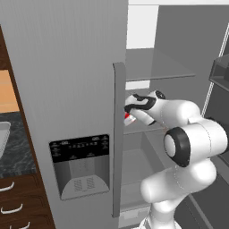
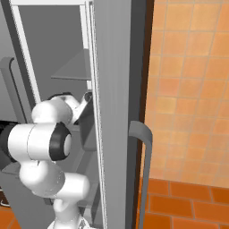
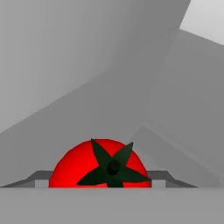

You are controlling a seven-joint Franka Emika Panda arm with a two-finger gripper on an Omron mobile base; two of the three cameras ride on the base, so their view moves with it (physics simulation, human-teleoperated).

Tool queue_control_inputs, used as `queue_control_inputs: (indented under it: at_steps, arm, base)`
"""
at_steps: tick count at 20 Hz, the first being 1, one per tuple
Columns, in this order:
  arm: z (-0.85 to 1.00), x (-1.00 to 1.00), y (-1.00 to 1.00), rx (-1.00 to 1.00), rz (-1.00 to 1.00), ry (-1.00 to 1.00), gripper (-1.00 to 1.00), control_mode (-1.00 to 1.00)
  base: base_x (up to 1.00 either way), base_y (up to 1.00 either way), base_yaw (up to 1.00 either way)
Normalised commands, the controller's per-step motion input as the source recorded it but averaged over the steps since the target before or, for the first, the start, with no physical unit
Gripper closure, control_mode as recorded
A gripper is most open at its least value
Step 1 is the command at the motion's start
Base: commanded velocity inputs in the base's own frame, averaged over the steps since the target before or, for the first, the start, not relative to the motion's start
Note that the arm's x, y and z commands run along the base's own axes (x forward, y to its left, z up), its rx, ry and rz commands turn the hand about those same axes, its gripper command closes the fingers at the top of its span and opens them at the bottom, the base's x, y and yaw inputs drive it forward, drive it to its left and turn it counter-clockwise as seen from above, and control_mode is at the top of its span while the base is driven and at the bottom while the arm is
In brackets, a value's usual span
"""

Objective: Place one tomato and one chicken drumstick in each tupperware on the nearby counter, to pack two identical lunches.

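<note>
A red tomato (image 3: pixel 74 168) with a dark green star-shaped stem sits low in the hand view, on a grey fridge shelf. My gripper (image 3: pixel 100 181) is shut on it, a fingertip (image 3: pixel 41 179) pressed to each side. From the left base view, the gripper (image 1: pixel 128 111) reaches into the open fridge behind the door handle, and a bit of the tomato (image 1: pixel 129 117) shows red there. One tupperware (image 1: pixel 2 136) rests on the black counter (image 1: pixel 18 147) at the far left. The chicken drumstick is out of view.
The shut fridge door with its dispenser panel (image 1: pixel 80 165) and tall handle (image 1: pixel 118 138) stands left of the arm. Grey shelves (image 1: pixel 156 67) sit above the gripper. The swung-open door (image 2: pixel 116 112) and its handle (image 2: pixel 142 165) stand to the right, before an orange tiled wall (image 2: pixel 192 89).
</note>
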Motion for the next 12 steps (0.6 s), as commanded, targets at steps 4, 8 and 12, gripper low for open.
queue_control_inputs:
  at_steps: [4, 8, 12]
  arm:
    - [0.66, -0.66, -0.15, 0.00, -0.04, -0.15, 1.00, -1.00]
    - [0.88, -0.71, -0.26, 0.00, -0.06, -0.08, 1.00, -1.00]
    - [0.86, -0.77, -0.03, 0.00, -0.12, -0.01, 1.00, -1.00]
  base:
    - [0.00, 0.00, 0.00]
    - [0.00, 0.00, 0.00]
    - [0.00, 0.00, 0.00]
